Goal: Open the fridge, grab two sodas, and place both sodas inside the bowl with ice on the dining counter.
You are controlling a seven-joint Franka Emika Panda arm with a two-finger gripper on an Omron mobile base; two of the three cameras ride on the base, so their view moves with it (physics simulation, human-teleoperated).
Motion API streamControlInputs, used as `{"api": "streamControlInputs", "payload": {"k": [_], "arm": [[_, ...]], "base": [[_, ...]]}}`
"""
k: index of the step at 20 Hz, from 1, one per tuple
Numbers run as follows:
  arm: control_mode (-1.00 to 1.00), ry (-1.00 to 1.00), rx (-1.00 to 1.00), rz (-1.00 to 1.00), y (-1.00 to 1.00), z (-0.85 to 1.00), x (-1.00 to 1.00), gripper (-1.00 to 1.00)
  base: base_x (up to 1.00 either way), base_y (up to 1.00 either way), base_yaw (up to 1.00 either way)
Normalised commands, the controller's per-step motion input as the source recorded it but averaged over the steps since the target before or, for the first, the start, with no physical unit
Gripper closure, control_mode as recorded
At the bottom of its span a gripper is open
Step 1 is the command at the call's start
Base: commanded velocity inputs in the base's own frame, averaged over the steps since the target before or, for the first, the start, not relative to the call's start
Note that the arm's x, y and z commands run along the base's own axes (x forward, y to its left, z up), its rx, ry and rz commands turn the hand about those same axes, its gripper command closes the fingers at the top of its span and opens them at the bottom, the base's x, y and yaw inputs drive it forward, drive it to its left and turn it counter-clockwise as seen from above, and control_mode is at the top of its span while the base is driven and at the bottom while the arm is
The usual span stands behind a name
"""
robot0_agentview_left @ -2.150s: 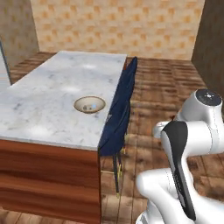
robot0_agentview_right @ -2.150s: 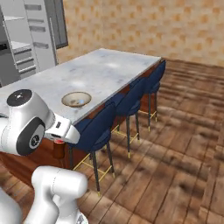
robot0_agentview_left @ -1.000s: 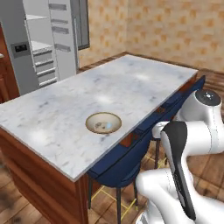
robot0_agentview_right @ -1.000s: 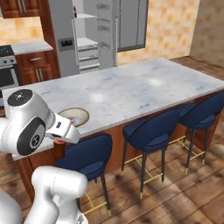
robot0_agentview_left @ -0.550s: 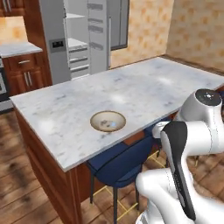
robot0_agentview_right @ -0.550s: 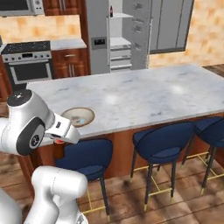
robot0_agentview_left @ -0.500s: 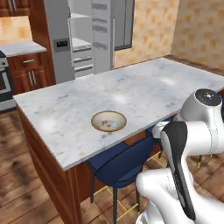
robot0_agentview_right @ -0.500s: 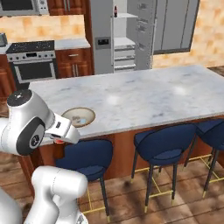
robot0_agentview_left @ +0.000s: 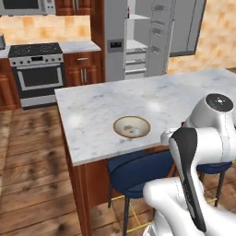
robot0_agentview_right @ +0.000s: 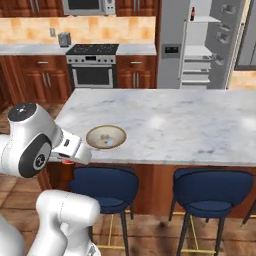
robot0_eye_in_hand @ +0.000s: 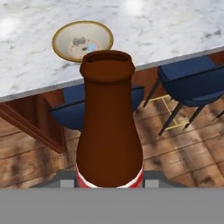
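Jaws clamped on a soda [robot0_eye_in_hand: 109,131] (neck pointing up), held off the dining counter [robot0_agentview_right: 200,125] edge near the bowl with ice [robot0_agentview_right: 106,136].

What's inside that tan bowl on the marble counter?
The bowl holds a few pale ice cubes, one bluish, and no bottles. In the hand view the held soda hides part of its near rim.

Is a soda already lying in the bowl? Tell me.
No, the bowl on the dining counter holds just ice; the soda stands upright near the camera.
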Motion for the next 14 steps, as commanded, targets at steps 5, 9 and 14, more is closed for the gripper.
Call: {"api": "streamControlInputs", "payload": {"k": [5,9,14], "arm": [[1.00,0.00,0.00,0.00,0.00,0.00,0.00,1.00],[1.00,0.00,0.00,0.00,0.00,0.00,0.00,1.00],[1.00,0.00,0.00,0.00,0.00,0.00,0.00,1.00]], "base": [[0.58,-0.46,0.47],[0.96,-0.39,0.37],[0.99,-0.28,0.25]]}}
